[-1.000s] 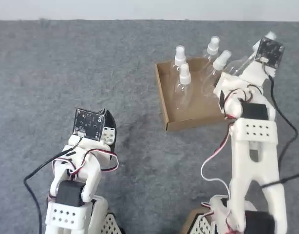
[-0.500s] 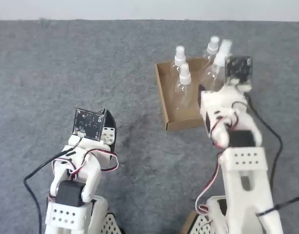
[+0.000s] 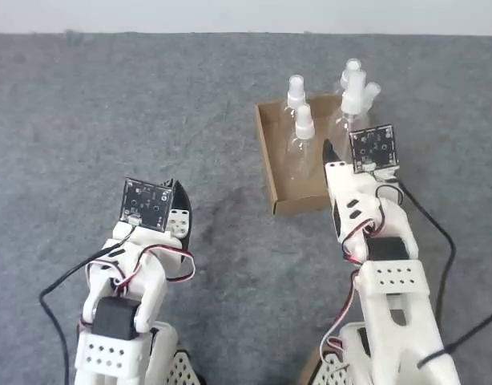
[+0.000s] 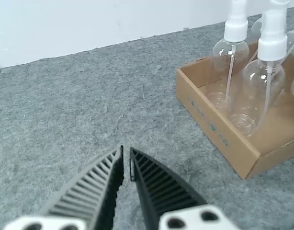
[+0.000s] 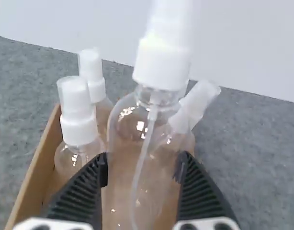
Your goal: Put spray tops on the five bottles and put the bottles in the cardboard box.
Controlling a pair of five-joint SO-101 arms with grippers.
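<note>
Upper right in the high view, the right claw (image 5: 142, 166) is clamped on a capped bottle (image 5: 137, 127) over the cardboard box (image 3: 266, 152), among four other capped bottles. Only the release seems left. At lower left, the left claw (image 4: 126, 160) sits together, empty.

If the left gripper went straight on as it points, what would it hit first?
Probably just the grey mat; the left gripper points past the cardboard box, which sits off to one side.
</note>
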